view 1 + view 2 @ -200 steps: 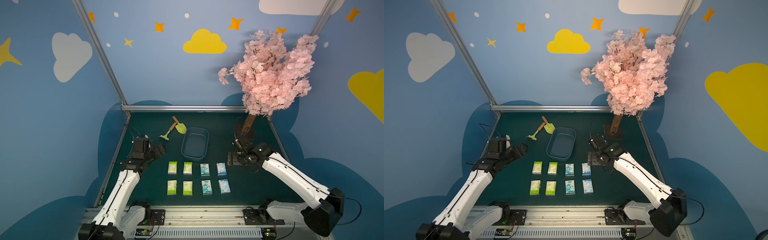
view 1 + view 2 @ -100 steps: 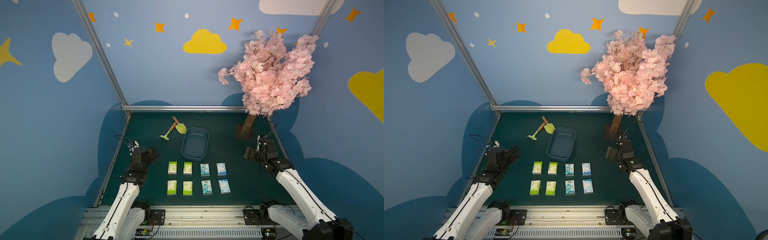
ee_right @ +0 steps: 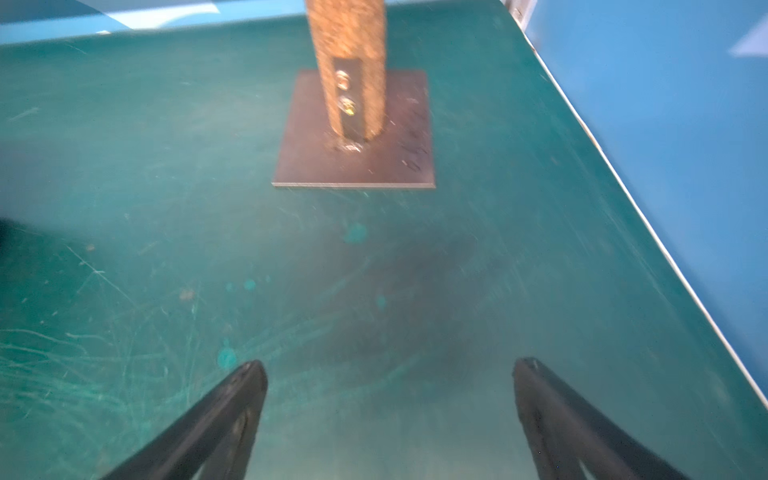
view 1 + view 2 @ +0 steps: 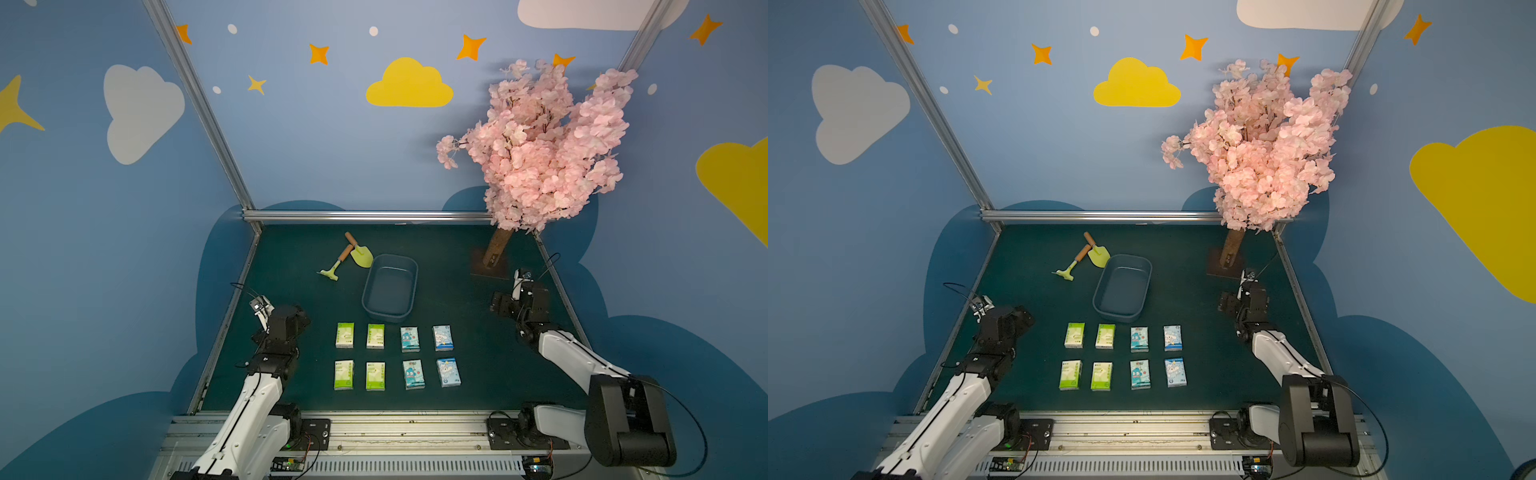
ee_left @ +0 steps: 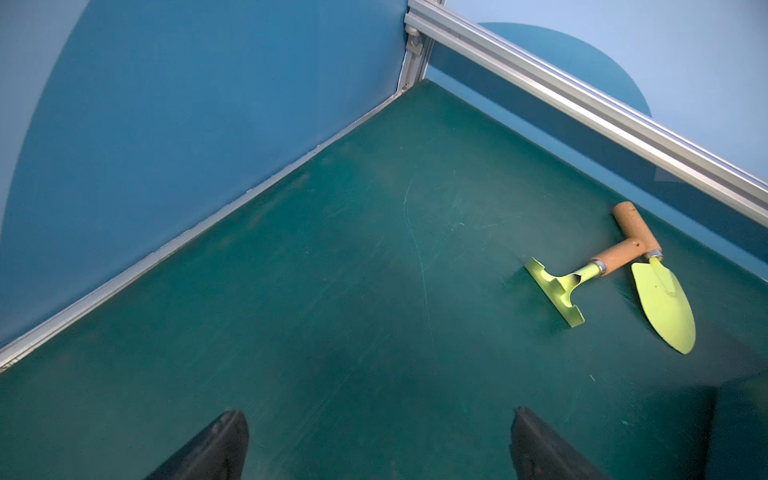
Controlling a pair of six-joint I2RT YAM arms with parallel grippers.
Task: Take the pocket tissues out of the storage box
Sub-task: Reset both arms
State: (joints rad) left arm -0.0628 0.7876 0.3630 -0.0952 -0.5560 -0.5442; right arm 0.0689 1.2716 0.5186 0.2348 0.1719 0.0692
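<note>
Dull-blue plastic storage box (image 4: 390, 291) looks empty; eight flat green/light-blue pocket tissues (image 4: 375, 336) lie between left gripper (image 5: 378, 413) and right gripper (image 3: 388, 363), both spread wide, empty. Probably done.

Counted contents of the scene: eight pocket tissues (image 4: 375, 336), made up of four green-and-white packets (image 4: 345, 335) and four light blue packets (image 4: 409, 339); one storage box (image 4: 390, 289); one toy shovel (image 4: 360, 254); one toy rake (image 4: 336, 264); one pink tree (image 4: 540, 145) on one brown base plate (image 4: 478, 268); two robot arms (image 4: 573, 353), one left arm (image 4: 257, 399) and one right arm (image 4: 1283, 357); one table (image 4: 457, 299) beneath them all
</note>
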